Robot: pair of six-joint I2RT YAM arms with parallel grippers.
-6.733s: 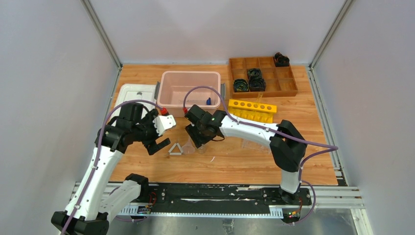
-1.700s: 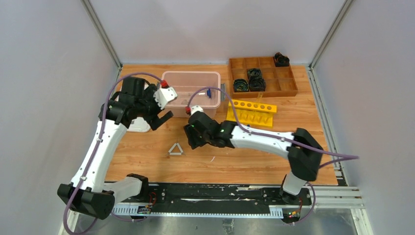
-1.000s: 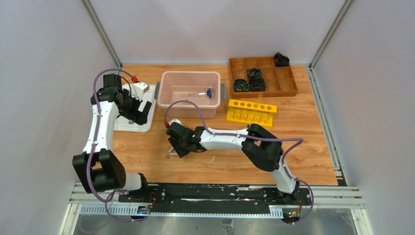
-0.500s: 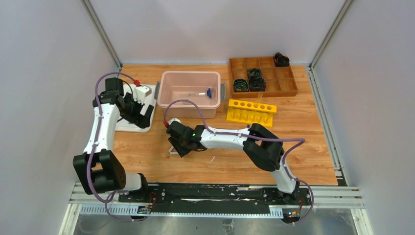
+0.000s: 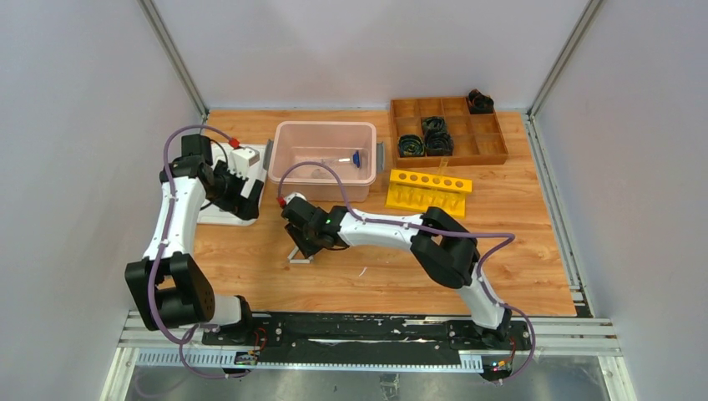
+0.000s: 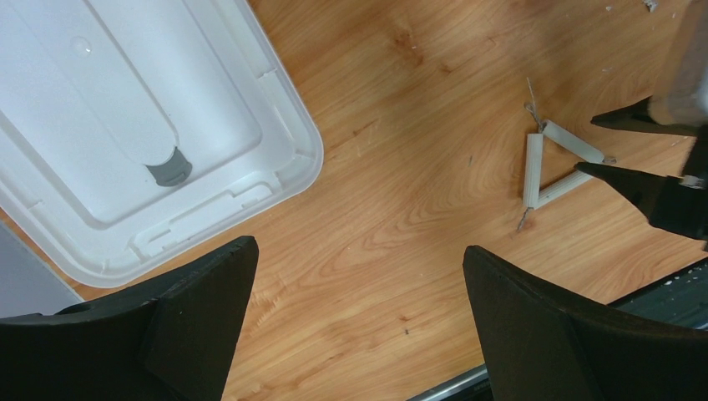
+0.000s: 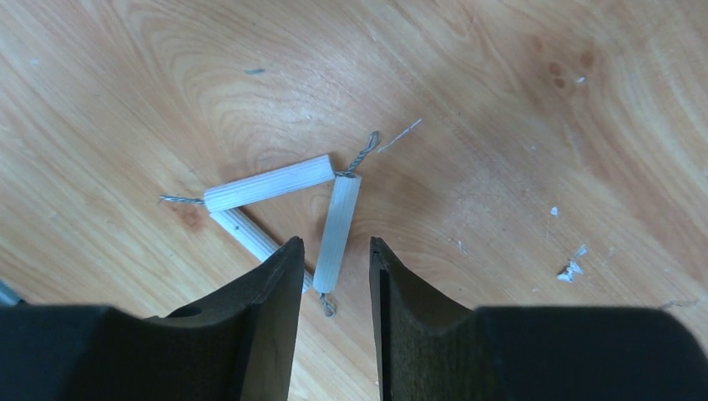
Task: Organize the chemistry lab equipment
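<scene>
Wooden table (image 5: 518, 251), seen from above. Over the last seconds the left arm has swung away from the table centre and now hangs above the white bin lid (image 6: 100, 125) at the left edge. The left gripper (image 6: 357, 251) is spread wide, with nothing in it. The right arm has reached leftward and dropped onto the white triangle (image 7: 267, 185), which lies flat on the bare wood in front of the bin. The right gripper (image 7: 336, 244) is narrowed, its jaws straddling one rod of the triangle with a sliver of gap each side, so not yet clamped. Judged from this, the triangle is not yet in hand.

Containers:
- **Pink bin** (image 5: 326, 125): holds one blue-capped tube (image 5: 352, 157) and a faint clear item that cannot be identified.
- **Wooden compartment tray** (image 5: 484, 157): holds black coiled bundles (image 5: 424, 138) in several cells, the others bare.
- **Yellow tube rack** (image 5: 428, 182): stands just right of the bin; whether its holes are filled cannot be told.
</scene>
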